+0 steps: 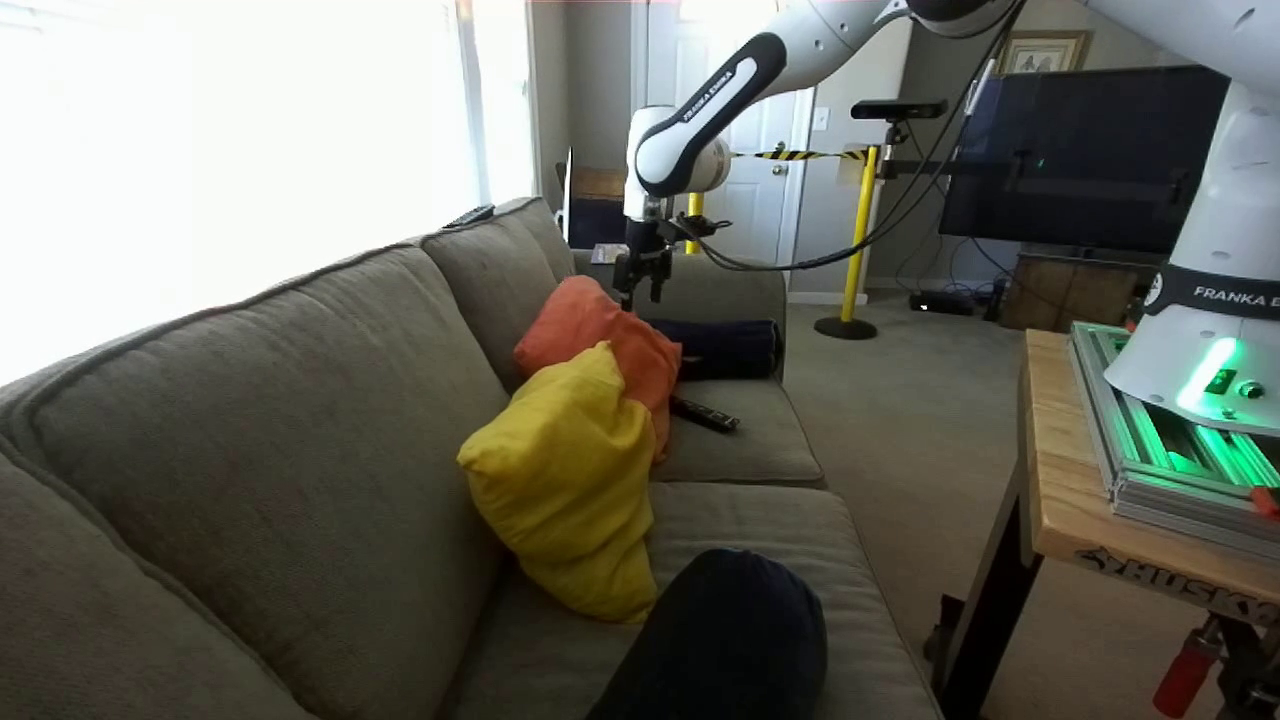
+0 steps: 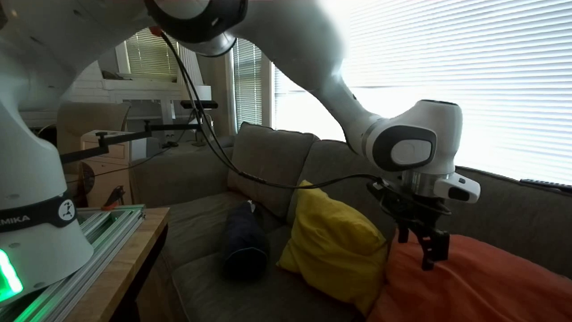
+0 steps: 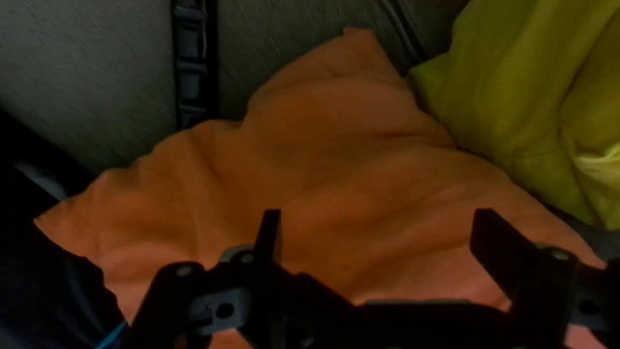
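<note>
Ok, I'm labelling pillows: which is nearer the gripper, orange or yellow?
The orange pillow; the open gripper hangs over it, not over the yellow pillow.

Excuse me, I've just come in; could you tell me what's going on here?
A robot arm extends over a couch, its gripper open and pointing down above an orange pillow. It is gripping nothing, and whether it touches the cloth is hard to tell. A yellow pillow sits right next to the orange one, and a remote lies on the seat by them.
</note>
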`<state>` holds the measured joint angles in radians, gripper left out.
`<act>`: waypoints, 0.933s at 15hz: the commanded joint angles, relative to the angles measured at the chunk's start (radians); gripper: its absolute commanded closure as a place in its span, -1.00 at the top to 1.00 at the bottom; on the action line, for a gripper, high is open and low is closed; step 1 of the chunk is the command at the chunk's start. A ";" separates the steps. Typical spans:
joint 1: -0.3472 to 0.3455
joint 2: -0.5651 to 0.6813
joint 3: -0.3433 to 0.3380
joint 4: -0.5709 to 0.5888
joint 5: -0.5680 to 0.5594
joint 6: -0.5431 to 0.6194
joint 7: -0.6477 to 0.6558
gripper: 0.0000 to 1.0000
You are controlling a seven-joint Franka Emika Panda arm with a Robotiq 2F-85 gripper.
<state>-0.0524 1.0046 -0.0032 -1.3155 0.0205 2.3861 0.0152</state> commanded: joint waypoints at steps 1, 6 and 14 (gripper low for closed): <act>0.036 -0.112 -0.020 -0.129 -0.033 -0.012 -0.013 1.00; 0.062 -0.195 0.020 -0.216 -0.039 0.016 -0.113 1.00; 0.073 -0.176 0.021 -0.183 -0.026 -0.006 -0.109 1.00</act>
